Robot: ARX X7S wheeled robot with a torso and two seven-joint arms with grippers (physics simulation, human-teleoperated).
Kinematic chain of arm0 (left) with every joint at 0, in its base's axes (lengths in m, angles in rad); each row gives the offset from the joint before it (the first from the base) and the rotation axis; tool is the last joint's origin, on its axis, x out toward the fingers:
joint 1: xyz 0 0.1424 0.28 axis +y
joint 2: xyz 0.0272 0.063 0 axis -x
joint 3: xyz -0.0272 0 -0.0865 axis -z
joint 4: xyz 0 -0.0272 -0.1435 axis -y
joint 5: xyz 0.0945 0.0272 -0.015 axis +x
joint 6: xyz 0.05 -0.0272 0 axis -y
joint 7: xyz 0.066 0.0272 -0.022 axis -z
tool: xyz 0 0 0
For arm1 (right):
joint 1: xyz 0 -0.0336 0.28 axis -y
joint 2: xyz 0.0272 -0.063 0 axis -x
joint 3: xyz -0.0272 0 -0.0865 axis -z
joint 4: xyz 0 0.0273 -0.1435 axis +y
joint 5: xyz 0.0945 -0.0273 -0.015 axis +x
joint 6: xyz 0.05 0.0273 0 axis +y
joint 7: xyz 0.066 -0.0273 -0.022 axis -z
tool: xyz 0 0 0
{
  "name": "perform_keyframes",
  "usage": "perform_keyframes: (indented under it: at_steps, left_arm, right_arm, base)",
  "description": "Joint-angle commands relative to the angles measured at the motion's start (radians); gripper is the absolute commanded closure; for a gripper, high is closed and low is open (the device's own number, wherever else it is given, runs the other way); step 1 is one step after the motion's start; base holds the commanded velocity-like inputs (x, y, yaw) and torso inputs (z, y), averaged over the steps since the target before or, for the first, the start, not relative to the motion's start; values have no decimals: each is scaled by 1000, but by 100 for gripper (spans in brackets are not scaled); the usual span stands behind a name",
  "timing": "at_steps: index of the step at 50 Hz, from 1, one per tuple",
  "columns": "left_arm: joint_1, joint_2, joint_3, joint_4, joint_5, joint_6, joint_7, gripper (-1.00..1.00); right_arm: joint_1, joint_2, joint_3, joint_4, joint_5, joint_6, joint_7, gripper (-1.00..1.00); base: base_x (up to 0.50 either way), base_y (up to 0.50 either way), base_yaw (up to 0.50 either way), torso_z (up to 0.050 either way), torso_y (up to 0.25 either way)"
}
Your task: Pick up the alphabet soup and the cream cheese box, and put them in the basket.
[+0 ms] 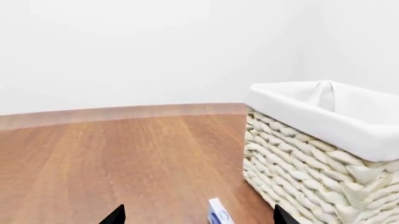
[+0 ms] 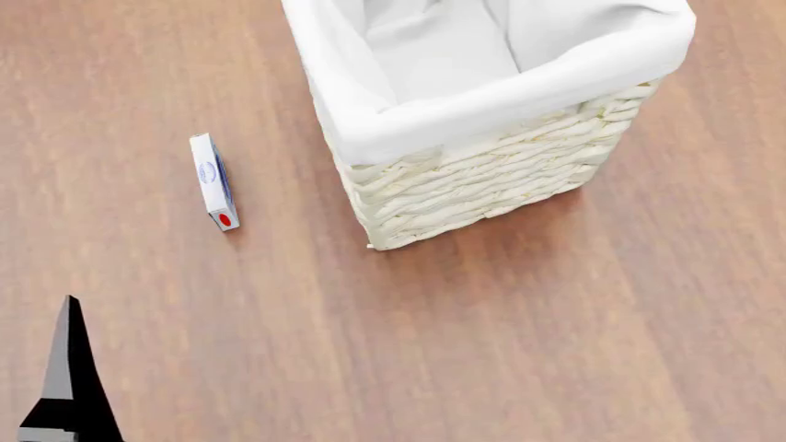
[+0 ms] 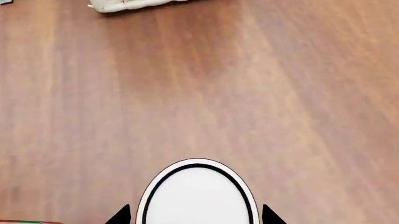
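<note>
The alphabet soup [image 3: 197,196] shows only in the right wrist view, as a white oval top with a dark ring, sitting between the two dark fingertips of the right gripper [image 3: 194,215]; whether the fingers already press on the can or only stand around it, I cannot tell; the blue label is not visible from this angle. The cream cheese box [image 2: 213,181] lies on the wooden floor [image 2: 491,350], left of the basket [image 2: 491,184] and apart from it; the left gripper [image 1: 198,217] has its fingers spread wide, with the box end still beyond the tips, seen in the gap between them in the wrist view.

I judge that both picks are still in preparation and nothing is in the basket; the next move asks the left arm to go lower over the thin box, and the right one to close firmly on the can.

The head view shows the empty white lining and one left fingertip [image 2: 68,378], but not the can; the right wrist view shows only a basket corner [image 3: 124,4].
</note>
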Motion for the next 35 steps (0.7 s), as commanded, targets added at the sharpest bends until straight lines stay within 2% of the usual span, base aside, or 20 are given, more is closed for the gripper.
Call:
perform_keyframes:
  at_steps: [1,15,16,35]
  left_arm:
    - [0,-3,1,0,4,-2,-6,-100]
    - [6,-8,-1,1,7,-2,-15,-100]
    - [7,-9,-3,0,5,-2,-16,-100]
    - [18,-16,-4,13,8,-2,-27,-100]
  right_arm:
    - [2,-28,-3,62,0,-12,-35,-100]
    - [25,-58,-2,114,-4,-2,-59,-100]
    - [23,-60,-2,118,-6,-7,-63,100]
    - [20,-56,-5,102,-22,-7,-66,100]
  base:
    - [0,0,0,0,0]
    - [0,0,0,0,0]
    - [0,0,0,0,0]
    - [3,-1,1,-1,-1]
